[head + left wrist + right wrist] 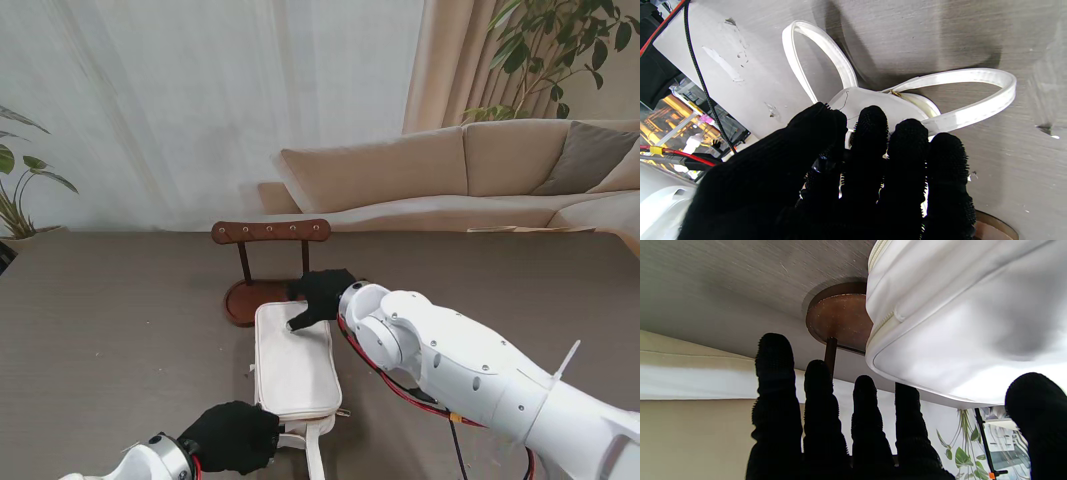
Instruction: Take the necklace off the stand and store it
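While my left hand (233, 436) is pressing closed-fingered on the bag's (293, 362) near end, my spread right hand (322, 295) is hovering beside the stand (270, 232); I cannot see the necklace.

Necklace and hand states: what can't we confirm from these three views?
- Necklace: not made out in any view; too small or hidden.
- Left hand: its grip on the white bag is hidden by its own fingers.
- Wooden stand: base partly covered by right hand and bag.
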Controlling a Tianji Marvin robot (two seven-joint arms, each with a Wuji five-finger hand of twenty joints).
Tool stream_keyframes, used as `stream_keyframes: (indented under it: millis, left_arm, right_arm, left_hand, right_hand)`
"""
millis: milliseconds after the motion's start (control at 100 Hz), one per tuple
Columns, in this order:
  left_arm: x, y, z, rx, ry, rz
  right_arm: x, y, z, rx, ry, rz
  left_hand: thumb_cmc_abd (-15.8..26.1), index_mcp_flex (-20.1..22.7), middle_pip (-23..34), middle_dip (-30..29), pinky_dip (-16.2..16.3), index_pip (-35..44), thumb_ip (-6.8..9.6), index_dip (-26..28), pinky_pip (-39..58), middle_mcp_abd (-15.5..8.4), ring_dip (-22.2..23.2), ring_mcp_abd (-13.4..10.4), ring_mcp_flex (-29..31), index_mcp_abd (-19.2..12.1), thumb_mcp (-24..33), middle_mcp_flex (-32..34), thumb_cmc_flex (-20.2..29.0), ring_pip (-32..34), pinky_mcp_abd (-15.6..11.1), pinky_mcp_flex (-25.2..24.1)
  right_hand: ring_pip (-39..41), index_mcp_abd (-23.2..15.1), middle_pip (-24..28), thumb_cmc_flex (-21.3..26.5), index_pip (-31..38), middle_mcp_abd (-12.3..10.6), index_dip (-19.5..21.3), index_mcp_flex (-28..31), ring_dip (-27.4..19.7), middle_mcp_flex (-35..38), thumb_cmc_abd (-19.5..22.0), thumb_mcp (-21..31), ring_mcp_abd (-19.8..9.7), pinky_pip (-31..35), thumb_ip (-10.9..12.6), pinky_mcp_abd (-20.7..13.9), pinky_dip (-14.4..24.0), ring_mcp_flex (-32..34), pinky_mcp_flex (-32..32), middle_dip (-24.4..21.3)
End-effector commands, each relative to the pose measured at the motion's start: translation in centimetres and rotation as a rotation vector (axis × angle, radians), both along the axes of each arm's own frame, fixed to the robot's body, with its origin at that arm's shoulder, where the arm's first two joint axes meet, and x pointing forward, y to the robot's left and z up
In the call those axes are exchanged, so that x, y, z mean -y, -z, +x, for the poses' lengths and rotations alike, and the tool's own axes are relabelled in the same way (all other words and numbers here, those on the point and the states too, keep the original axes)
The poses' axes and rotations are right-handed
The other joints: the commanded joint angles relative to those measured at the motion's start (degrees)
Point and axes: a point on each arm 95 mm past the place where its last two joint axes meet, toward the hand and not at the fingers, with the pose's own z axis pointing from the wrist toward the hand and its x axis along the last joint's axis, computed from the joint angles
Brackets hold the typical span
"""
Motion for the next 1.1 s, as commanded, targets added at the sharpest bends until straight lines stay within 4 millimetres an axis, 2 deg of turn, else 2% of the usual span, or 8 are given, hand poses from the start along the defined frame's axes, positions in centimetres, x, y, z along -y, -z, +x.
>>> stream_keyframes:
  millis: [0,170,330,460,690,900,1090]
  left_arm:
    - [0.0,0.8,-0.1,-0.032,0.004,0.012]
    - [0.3,1.7,0.3,-0.047,0.001,0.013]
    - [0.6,2.6,0.7,-0.055,-0.007,0.015]
    - [0.8,3.5,1.3,-0.024,-0.025,0.026]
    - [1.0,4.6,1.8,0.046,-0.077,0.064]
    - [0.7,4.9,1.6,0.096,-0.123,0.110]
    - [0.1,4.8,1.2,0.139,-0.165,0.160]
  right_arm:
    - [-0.4,0.0,0.2,-0.012,0.004,-0.012]
    - [-0.9,0.2,0.5,-0.041,0.013,-0.038]
    - [-0.9,0.7,0.5,-0.080,0.014,-0.053]
    - [-0.7,1.0,0.4,-0.104,0.018,-0.057]
    - [0.0,1.7,0.2,-0.141,0.031,-0.062]
    - [0.9,2.1,0.2,-0.167,0.045,-0.057]
    - [1.8,2.1,-0.2,-0.182,0.044,-0.057]
  left_hand:
    - [0.53,1.30,0.29,-0.25,0.58,1.97,-0.83,0.70,0.80,-0.37,0.71,0.94,0.42,-2.26,0.12,1.03,1.36,0.95,-0.72,-1.27]
    - [0.33,1.52,0.30,-0.45,0.59,1.96,-0.85,0.67,0.83,-0.39,0.58,1.06,0.79,-2.18,0.47,1.35,1.20,0.84,-0.68,-0.93]
    - [0.14,1.67,0.39,-0.60,0.50,2.00,-0.94,0.70,0.79,-0.34,0.52,1.05,1.25,-2.07,0.76,1.63,1.02,0.91,-0.52,-0.46]
    - [-0.14,1.90,0.52,-0.81,0.39,2.03,-1.05,0.65,0.88,-0.47,0.50,1.02,1.75,-2.13,1.24,2.00,0.64,1.10,-0.38,0.49]
    - [-0.45,2.23,0.52,-1.32,0.21,2.05,-1.28,0.53,1.05,-0.64,0.35,0.79,2.21,-2.39,1.98,2.39,0.07,1.13,-0.18,1.48]
    - [-0.67,2.50,0.64,-1.67,-0.05,2.08,-1.51,0.47,1.09,-0.76,0.10,0.70,2.71,-2.46,2.64,2.66,-0.46,1.01,0.15,2.14]
    - [-0.79,2.61,0.78,-1.84,-0.24,2.10,-1.65,0.49,1.13,-0.80,0.00,0.63,2.80,-2.61,3.00,2.81,-0.72,0.98,-0.06,2.47]
  right_hand:
    - [0.52,2.00,0.84,-2.42,1.05,2.27,-0.34,-1.93,0.30,-1.58,1.74,-2.72,0.34,-0.60,1.35,1.17,0.57,0.04,-27.44,0.29]
    - [0.88,3.68,1.11,-2.53,2.08,2.71,-0.56,-1.96,0.40,-1.83,2.12,-2.93,0.31,-0.20,1.58,0.97,0.72,0.44,-27.13,0.37]
    - [3.55,2.31,3.24,-1.06,5.60,1.94,0.34,3.95,1.73,2.61,1.57,-0.34,-0.35,1.24,1.71,0.71,1.24,3.69,-26.17,1.16]
    - [7.39,0.45,5.49,-0.10,9.86,0.46,4.23,11.13,4.22,9.04,0.13,6.26,-1.33,3.58,0.98,0.35,1.64,8.43,-24.59,3.10]
    - [13.18,-0.66,7.96,0.77,14.14,-1.18,9.18,19.74,8.20,19.05,-0.63,11.13,-2.56,8.25,0.27,-0.34,2.51,15.52,-21.64,7.17]
    - [14.98,-0.72,8.57,1.48,15.37,-1.36,10.41,23.18,9.25,22.94,-0.70,12.99,-2.91,10.08,0.24,-0.50,2.83,18.43,-20.13,8.26]
    - [15.39,-0.74,8.04,1.32,15.14,-1.44,10.90,23.64,9.67,24.21,-0.24,13.62,-3.13,10.87,0.11,-0.70,2.77,19.46,-19.69,8.70]
